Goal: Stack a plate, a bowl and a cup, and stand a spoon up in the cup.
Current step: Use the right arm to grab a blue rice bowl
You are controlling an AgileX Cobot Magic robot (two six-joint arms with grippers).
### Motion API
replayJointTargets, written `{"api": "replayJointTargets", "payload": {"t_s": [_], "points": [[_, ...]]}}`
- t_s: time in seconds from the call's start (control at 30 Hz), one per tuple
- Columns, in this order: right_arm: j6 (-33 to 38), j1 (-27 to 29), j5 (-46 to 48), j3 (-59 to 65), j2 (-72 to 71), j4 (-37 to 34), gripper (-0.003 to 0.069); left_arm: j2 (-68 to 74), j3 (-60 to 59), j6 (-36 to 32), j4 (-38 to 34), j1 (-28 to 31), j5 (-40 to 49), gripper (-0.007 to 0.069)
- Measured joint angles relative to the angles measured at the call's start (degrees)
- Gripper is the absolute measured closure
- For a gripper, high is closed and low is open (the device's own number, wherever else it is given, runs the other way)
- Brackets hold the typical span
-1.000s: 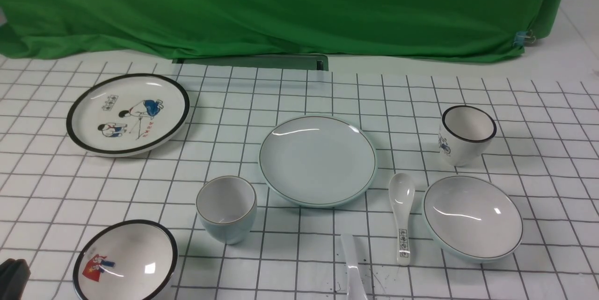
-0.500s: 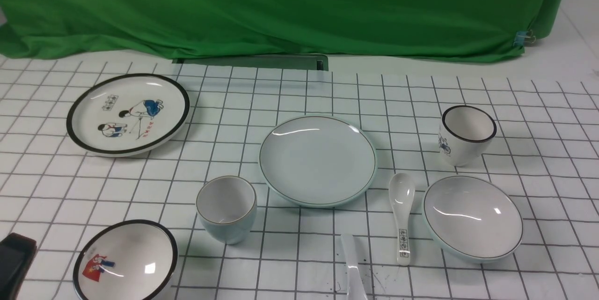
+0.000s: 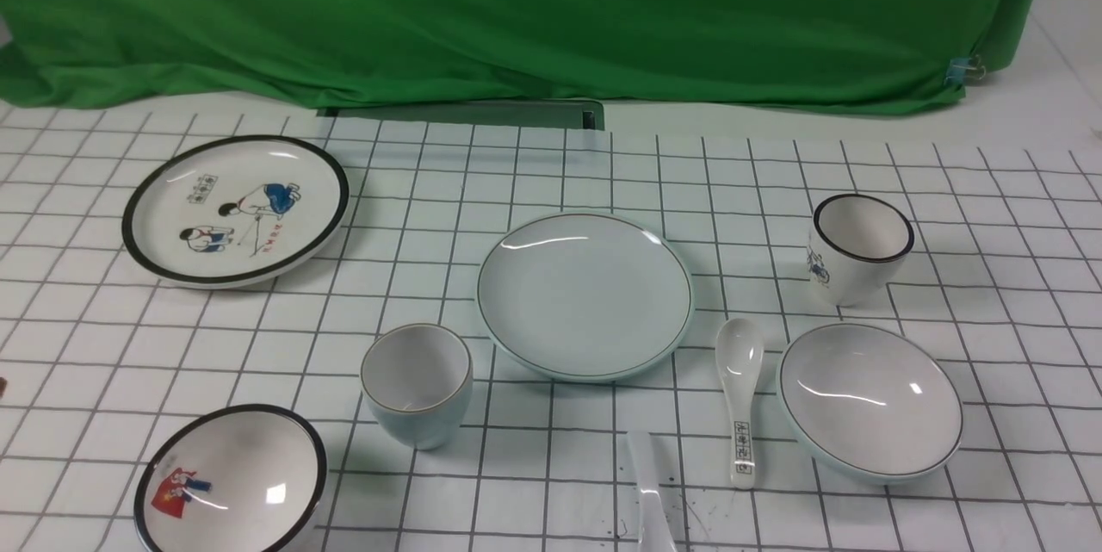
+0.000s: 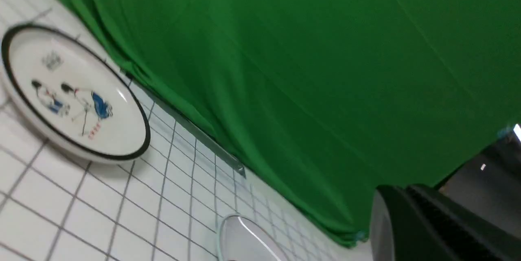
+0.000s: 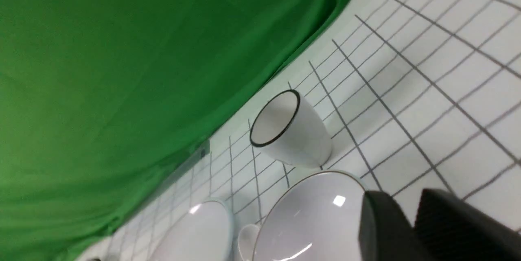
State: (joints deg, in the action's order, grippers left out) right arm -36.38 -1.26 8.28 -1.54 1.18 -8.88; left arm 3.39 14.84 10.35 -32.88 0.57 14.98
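The pale blue-green plate (image 3: 585,294) lies at the table's middle. The plain cup (image 3: 417,384) stands upright at its front left. The grey-blue bowl (image 3: 869,401) sits at the front right. The plain spoon (image 3: 650,492) lies at the front edge, partly cut off. Neither gripper shows in the front view. In the left wrist view my left gripper (image 4: 401,189) is shut and empty, off the table, with the plate's edge (image 4: 244,240) beyond it. In the right wrist view my right gripper (image 5: 407,200) is partly open and empty, just beside the bowl's (image 5: 313,216) rim.
A cartoon plate (image 3: 237,209) lies back left and a black-rimmed figure bowl (image 3: 228,479) front left. A black-rimmed cup (image 3: 861,246) stands behind the bowl. A spoon with black characters (image 3: 740,397) lies between plate and bowl. Green cloth (image 3: 516,9) hangs behind.
The dark left gripper at the front view's lower left corner rose a little, then moved out of that view. The dishes have not moved.
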Motion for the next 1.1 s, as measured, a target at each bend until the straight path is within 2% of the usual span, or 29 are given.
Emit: {"api": "replayJointTargets", "payload": {"t_s": [0.1,0.17,0.2,0.33,0.4,0.47,0.5,0.6,0.77,0.9,1.1], "points": [[13.63,-2.2,-0.04,-6.38,6.63,0.0,0.0634,12.42,10.25,-0.46,13.91,0.0,10.67,0.0653],[17.31,-2.71,-0.04,-8.54,9.39,0.0,0.0645,16.34,13.0,-1.17,16.86,0.0,13.6,0.0653],[22.49,-3.39,0.47,-12.48,13.64,0.0,0.0649,21.74,17.23,-3.22,19.98,0.0,17.95,0.0653],[37.72,-4.48,7.64,-24.31,26.27,0.0,0.0649,34.86,26.08,-13.81,25.23,-0.08,25.03,0.0653],[44.18,-4.55,15.08,-31.84,32.83,0.0,0.0649,40.84,30.49,-15.42,26.85,-0.93,28.06,0.0653],[47.0,-4.62,19.7,-35.07,35.72,0.0,0.0649,43.83,32.32,-15.84,27.29,-1.81,29.57,0.0653],[49.0,-4.68,24.87,-39.74,39.61,0.0,0.0649,47.06,34.79,-16.53,27.63,-3.2,31.92,0.0653],[51.2,-4.92,33.6,-46.28,47.8,0.0,0.0649,53.33,37.81,-19.07,28.64,-7.98,36.3,0.0653],[52.42,-6.63,38.68,-49.65,56.9,-0.05,0.0649,60.17,38.64,-22.01,28.76,-15.39,37.01,0.0653],[52.72,-7.9,39.58,-49.99,64.94,-0.05,0.0649,64.22,39.41,-23.05,28.76,-19.58,35.81,0.0653],[52.3,-8.29,37.24,-51.58,75.78,-0.11,0.0646,69.06,44.79,-24.12,27.87,-22.25,34.85,0.0653]]}}
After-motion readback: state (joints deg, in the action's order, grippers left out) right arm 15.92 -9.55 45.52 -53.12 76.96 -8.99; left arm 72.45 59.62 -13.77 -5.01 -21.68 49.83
